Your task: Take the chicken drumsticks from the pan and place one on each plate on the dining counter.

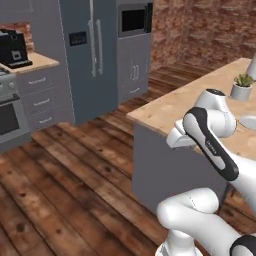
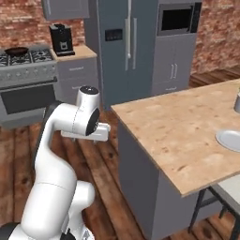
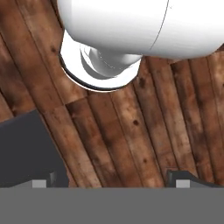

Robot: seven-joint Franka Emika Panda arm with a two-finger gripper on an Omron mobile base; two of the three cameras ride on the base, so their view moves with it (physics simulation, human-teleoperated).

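The dark pan (image 2: pixel 16 50) sits at the back middle of the stove, far from the arm. It is too small in view to make out the chicken drumsticks. On the dining counter (image 2: pixel 178 122) lies one light-grey plate (image 2: pixel 229 139), also seen at the right edge as plate (image 1: pixel 249 121). My arm is folded close to its base, with the hand (image 2: pixel 87 132) beside the counter's near corner, pointing down at the wooden floor. My gripper (image 3: pixel 112 183) is open, with the fingertips (image 3: pixel 41 183) wide apart and nothing between them.
A black coffee machine (image 2: pixel 62 39) stands on the worktop beside the stove (image 2: pixel 26 79). The fridge (image 2: pixel 126 47) and the microwave (image 2: pixel 176 18) line the back wall. A potted plant (image 1: pixel 242 86) is on the dining counter, and a stool (image 2: pixel 227 192) stands under its near end.
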